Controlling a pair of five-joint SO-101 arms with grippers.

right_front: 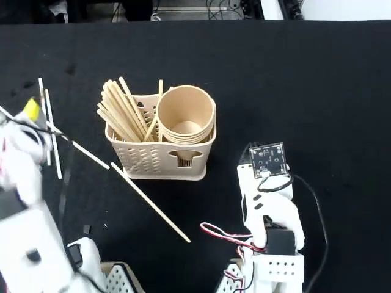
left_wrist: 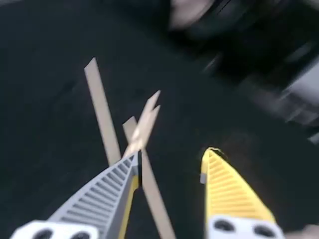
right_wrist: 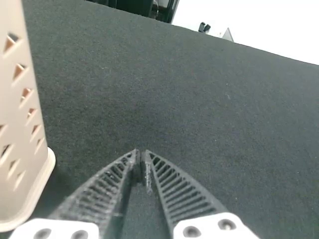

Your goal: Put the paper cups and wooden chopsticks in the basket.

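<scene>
A beige perforated basket [right_front: 160, 160] stands left of the table's middle. It holds a stack of paper cups [right_front: 185, 113] and a bundle of wooden chopsticks [right_front: 122, 110]. A long chopstick [right_front: 150, 202] lies in front of the basket, a partly hidden one [right_front: 90, 155] to its left, and two more [right_front: 51, 131] at the far left. My left gripper [left_wrist: 172, 159] hangs open over crossed chopsticks [left_wrist: 142, 127], with its grey finger [left_wrist: 107, 191] lined up with one stick and its yellow finger [left_wrist: 227, 189] apart. My right gripper [right_wrist: 140, 158] is shut on nothing, low over the cloth beside the basket's wall [right_wrist: 17, 124].
Black cloth covers the table. My right arm [right_front: 269, 207] stands to the right of the basket, with open cloth beyond it. The left arm's white body [right_front: 27, 244] fills the near left corner. Cables and equipment line the far edge.
</scene>
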